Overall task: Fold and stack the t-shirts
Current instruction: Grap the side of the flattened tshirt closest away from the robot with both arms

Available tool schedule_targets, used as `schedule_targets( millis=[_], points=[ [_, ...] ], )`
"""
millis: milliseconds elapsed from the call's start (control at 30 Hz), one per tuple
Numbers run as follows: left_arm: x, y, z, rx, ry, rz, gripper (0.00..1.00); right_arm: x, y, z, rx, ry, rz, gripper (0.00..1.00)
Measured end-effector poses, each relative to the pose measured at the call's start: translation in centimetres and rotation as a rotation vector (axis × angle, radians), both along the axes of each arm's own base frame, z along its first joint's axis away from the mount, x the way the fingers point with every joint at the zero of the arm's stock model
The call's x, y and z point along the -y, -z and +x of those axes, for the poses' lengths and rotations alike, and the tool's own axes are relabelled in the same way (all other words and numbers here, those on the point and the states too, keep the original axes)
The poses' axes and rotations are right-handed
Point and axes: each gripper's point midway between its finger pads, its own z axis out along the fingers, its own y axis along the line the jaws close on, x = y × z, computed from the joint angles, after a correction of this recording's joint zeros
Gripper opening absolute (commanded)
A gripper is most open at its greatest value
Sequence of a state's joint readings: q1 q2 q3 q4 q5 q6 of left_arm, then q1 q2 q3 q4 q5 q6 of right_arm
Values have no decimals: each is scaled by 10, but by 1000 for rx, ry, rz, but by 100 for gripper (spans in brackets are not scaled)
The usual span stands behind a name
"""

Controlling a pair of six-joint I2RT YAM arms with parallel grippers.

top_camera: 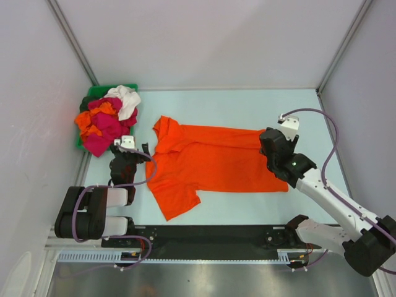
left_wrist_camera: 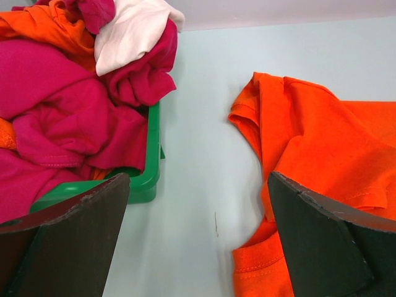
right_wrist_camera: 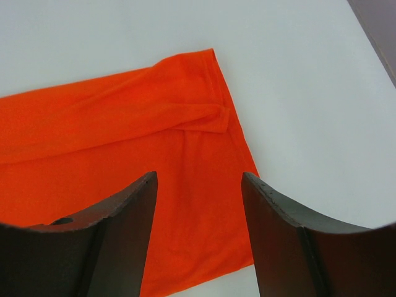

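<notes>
Hovering empty with jaws partly spread, the right gripper (right_wrist_camera: 199, 180) hangs over the hem of the plain bright orange t-shirt (top_camera: 210, 164), which lies flat mid-table (top_camera: 247, 105). Pinching both hem layers looks best. The left gripper (top_camera: 128, 150), jaws wide, sits beside the collar. The green plastic bin (top_camera: 94, 91) of crumpled shirts (top_camera: 106, 120) crowds the far-left corner.

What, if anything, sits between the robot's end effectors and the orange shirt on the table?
Nothing visible does. The right end effector hangs open over the orange shirt at its hem, only cloth below. The left end effector is open at the collar end, over bare table; the green bin stands aside.
</notes>
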State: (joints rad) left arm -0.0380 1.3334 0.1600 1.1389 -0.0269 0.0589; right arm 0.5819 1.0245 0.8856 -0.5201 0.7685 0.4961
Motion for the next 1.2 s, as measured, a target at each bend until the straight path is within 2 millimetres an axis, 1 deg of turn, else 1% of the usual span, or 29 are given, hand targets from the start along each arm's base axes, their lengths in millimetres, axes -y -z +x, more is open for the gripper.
schedule_targets(
  millis=[133, 267, 300, 367, 400, 500, 567, 633, 700, 733, 767, 800, 833, 900, 967, 1033, 1133, 1167, 1200],
  points=[
    [-2, 0, 0, 0, -27, 2, 100, -5, 11, 2, -37, -14, -30, 63],
    [-2, -1, -2, -20, -101, 14, 100, -7, 15, 4, -50, -18, -42, 62],
    [0, -3, 0, -40, -122, 23, 100, -7, 15, 5, -52, -19, -45, 62],
    [4, -19, 9, -55, -162, 28, 100, -9, 13, 7, -53, -22, -49, 63],
    [6, -31, 15, -66, -192, 14, 100, -10, 11, 8, -49, -22, -47, 63],
    [13, -76, 30, -90, -294, -92, 100, -12, 2, 11, -30, -23, -38, 63],
    [20, -94, 31, -123, -340, -137, 100, -14, -3, 13, -18, -26, -31, 63],
    [41, -100, 23, -188, -357, -130, 99, -16, -5, 14, -8, -32, -27, 63],
    [81, -88, 4, -280, -315, -74, 100, -19, -5, 13, -6, -41, -25, 63],
    [97, -78, -7, -325, -292, -47, 100, -21, -5, 13, -5, -45, -25, 63],
    [111, -65, -22, -385, -277, -11, 100, -22, -6, 13, -4, -48, -24, 63],
    [121, -51, -36, -444, -282, -8, 100, -23, -6, 13, -3, -50, -23, 63],
    [123, -37, -49, -501, -305, -10, 100, -23, -5, 13, -4, -53, -24, 63],
    [112, -13, -72, -606, -386, -17, 100, -25, -6, 12, -3, -57, -23, 63],
    [100, 5, -94, -695, -453, -37, 100, -25, -5, 12, -4, -59, -24, 63],
    [98, 15, -110, -745, -474, -57, 100, -25, -4, 11, -5, -60, -25, 63],
    [105, 30, -143, -813, -435, -89, 98, -23, -2, 8, -7, -61, -27, 63],
    [109, 33, -153, -829, -413, -107, 97, -22, -3, 7, -5, -60, -26, 63],
    [113, 35, -163, -843, -386, -130, 92, -21, -2, 7, -5, -57, -25, 63]
  ],
)
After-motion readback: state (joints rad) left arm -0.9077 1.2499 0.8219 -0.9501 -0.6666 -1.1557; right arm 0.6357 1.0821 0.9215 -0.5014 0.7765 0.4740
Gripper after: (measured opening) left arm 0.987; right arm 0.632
